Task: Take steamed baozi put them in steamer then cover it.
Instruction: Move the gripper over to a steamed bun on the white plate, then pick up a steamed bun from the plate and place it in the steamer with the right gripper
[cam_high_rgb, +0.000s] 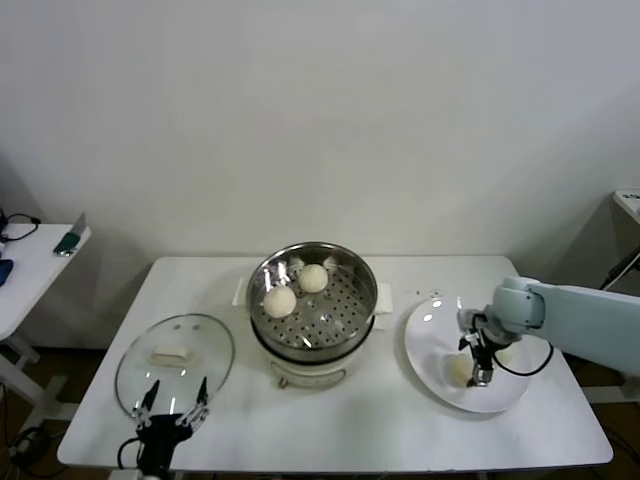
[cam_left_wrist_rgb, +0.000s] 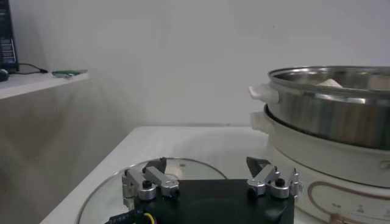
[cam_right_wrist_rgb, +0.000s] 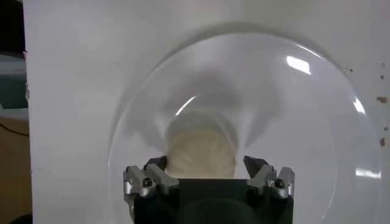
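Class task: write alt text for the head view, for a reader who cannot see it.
The right claw straddles a cream-white bun on a flat white plate. Two buns sit in the round steel steamer at the white table's centre. The open left claw hovers by the clear glass lid.

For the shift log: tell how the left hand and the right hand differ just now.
The left hand hangs over the glass lid with nothing between its fingers; the right hand is down on the white plate, fingers either side of a baozi. Left is beside the steamer, right on its other side. Only the right points downward.
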